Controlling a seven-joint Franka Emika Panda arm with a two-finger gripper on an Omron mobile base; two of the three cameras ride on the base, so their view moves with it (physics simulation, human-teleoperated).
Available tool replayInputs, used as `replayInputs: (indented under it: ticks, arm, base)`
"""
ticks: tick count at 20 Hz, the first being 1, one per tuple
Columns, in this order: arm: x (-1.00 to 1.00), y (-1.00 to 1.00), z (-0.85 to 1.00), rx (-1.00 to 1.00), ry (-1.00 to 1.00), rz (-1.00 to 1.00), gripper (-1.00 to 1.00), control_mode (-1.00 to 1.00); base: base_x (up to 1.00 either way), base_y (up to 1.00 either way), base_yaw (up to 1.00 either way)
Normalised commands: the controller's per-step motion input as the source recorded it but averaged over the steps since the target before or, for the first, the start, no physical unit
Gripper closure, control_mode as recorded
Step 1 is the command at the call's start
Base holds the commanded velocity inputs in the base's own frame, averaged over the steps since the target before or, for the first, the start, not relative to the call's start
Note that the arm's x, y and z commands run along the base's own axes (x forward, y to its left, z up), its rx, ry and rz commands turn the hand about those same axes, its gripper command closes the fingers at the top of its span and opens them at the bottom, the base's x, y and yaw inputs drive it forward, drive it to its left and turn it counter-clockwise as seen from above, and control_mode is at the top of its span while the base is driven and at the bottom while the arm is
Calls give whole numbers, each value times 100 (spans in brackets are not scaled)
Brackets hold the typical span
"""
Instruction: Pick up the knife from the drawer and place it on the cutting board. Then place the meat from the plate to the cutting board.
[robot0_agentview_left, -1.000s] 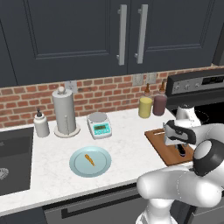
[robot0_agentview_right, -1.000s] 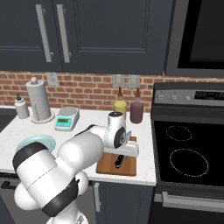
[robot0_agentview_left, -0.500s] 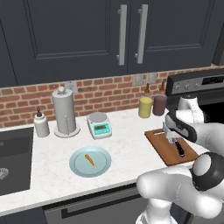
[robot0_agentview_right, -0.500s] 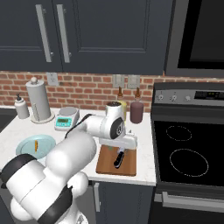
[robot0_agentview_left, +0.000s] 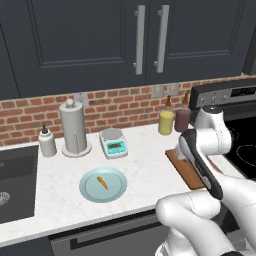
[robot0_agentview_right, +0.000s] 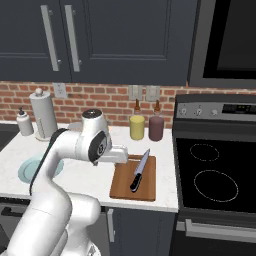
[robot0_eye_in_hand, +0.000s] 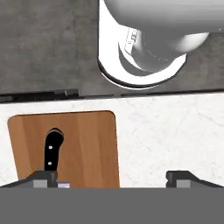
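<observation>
The claw is seen spread wide and empty above the board, on which the knife lies released, so the meat on the plate, well apart from the board, is judged next to be fetched.

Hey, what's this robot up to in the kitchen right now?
The robot is moving things onto a cutting board beside the stove. The knife already lies on the board, and the gripper hangs open above it, holding nothing. A small strip of meat sits on the pale plate further along the counter, so that part looks not yet done.
</observation>
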Motion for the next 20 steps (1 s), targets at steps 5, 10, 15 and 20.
replayInputs:
  ticks: [5, 10, 15, 20]
  arm:
    - [-32, 100, 24, 0, -10, 22, -100, -100]
    - [-20, 100, 25, 0, -2, 21, -100, -100]
    - [-8, 100, 33, 0, 0, 18, -100, -100]
    - [0, 100, 23, 0, 0, 9, -100, -100]
  base:
    - [0, 0, 0]
    - [0, 0, 0]
    - [0, 0, 0]
    - [0, 0, 0]
